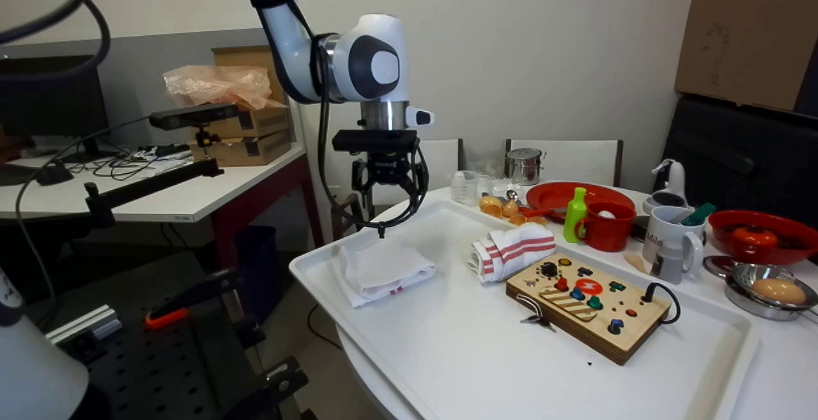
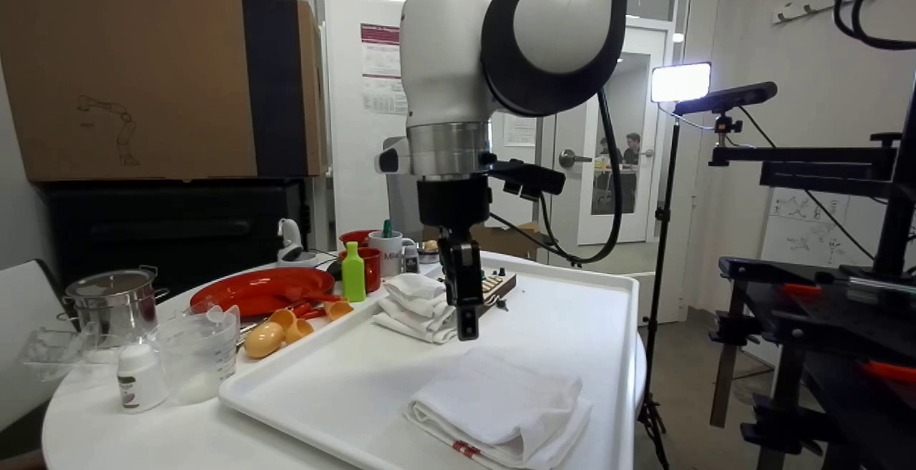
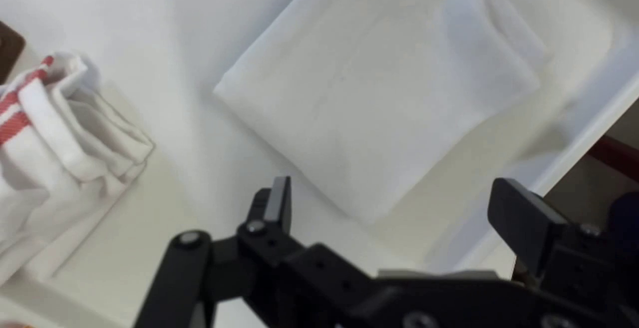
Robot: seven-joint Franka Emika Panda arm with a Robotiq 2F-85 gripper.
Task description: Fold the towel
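Observation:
The towel lies flat and folded in layers on the white tray; it shows in both exterior views (image 1: pixel 386 270) (image 2: pixel 501 402). A small red stripe shows at its lower edge there. In the wrist view the towel (image 3: pixel 369 83) looks plain white, with one corner pointing between the fingers and a small flap turned at the far right. My gripper (image 1: pixel 391 210) hangs above the tray by the towel, apart from it. It also shows side-on in an exterior view (image 2: pixel 467 327). In the wrist view my gripper (image 3: pixel 392 195) has its fingers wide apart with nothing between them.
A bunched white-and-red cloth (image 1: pixel 517 247) lies beside a wooden board with switches (image 1: pixel 588 305) on the tray (image 1: pixel 447 350). Behind the tray stand a green bottle (image 1: pixel 575 215), a red mug (image 1: pixel 607 227), eggshells (image 1: pixel 505 208) and a clear measuring cup (image 2: pixel 197 352). The tray has a raised rim.

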